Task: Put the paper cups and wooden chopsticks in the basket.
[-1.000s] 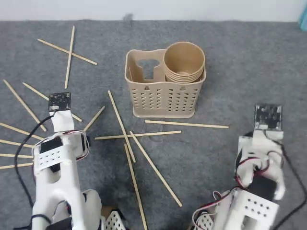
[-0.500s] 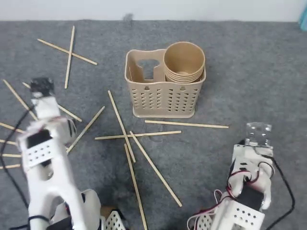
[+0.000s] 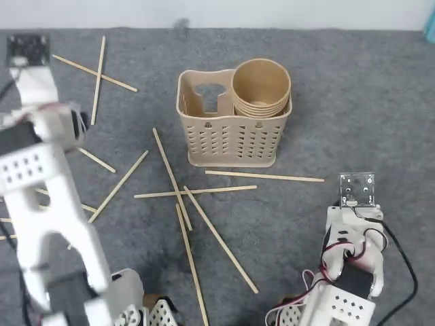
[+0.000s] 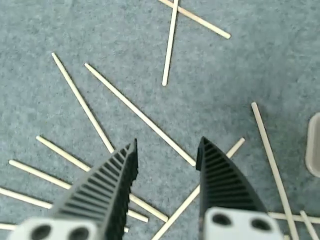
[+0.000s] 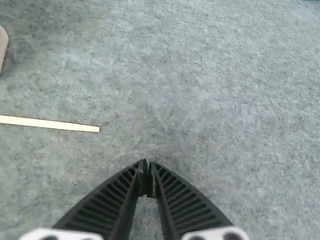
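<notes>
The tan slotted basket stands at the middle of the grey carpet, with a stack of paper cups nested in its right half. Wooden chopsticks lie scattered: one just in front of the basket, several crossing at the centre, a crossed pair at the far left. My left arm is raised over the left side. Its gripper hangs open above the carpet, over a long chopstick. My right gripper is shut and empty, low over bare carpet, beside one chopstick's end.
More chopsticks fan out on the carpet under the left gripper. The basket's wall shows at the edge of the left wrist view. My right arm sits at the near right. A pale wall bounds the carpet's far edge.
My left arm has lifted and swung out toward the far left of the carpet. My right arm has lowered a little. The chopsticks and basket have not moved.
</notes>
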You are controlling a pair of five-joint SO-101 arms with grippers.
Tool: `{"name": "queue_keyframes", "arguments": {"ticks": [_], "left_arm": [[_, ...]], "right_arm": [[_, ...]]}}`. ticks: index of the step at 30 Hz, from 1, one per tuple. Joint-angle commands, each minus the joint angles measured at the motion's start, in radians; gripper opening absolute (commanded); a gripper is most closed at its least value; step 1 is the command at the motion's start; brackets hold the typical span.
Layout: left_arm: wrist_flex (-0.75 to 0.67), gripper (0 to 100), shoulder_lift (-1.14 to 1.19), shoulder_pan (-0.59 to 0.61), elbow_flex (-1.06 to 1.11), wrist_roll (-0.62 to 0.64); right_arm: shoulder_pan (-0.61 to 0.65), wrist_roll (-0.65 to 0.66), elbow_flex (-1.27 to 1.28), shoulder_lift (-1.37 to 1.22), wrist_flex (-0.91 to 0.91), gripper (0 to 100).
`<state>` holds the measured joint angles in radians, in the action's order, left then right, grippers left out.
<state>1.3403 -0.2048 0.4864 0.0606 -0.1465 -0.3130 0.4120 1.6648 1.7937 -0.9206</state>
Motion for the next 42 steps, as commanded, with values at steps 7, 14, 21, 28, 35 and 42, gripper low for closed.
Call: {"name": "queue_keyframes", "arguments": {"ticks": [7,14,21,28,35,42], "left_arm": [[0.106,18,0.506,-0.008,-0.535,-0.005],[0.015,18,0.899,0.006,-0.759,-0.006],[-0.092,18,1.238,0.011,-1.076,-0.005],[-0.104,18,1.544,0.006,-1.449,-0.003],[-0.069,18,1.775,0.006,-1.736,-0.003],[0.034,1,1.792,-0.006,-1.735,-0.005]], "right_arm": [[0.012,0.018,0.018,-0.007,-0.004,0.9],[0.018,0.018,0.018,-0.007,-0.004,0.9],[0.041,0.020,0.018,-0.008,-0.004,0.9],[0.041,0.020,0.018,-0.008,-0.004,0.9],[0.042,0.020,0.018,-0.008,-0.004,0.9],[0.042,0.020,0.018,-0.008,-0.004,0.9]]}}
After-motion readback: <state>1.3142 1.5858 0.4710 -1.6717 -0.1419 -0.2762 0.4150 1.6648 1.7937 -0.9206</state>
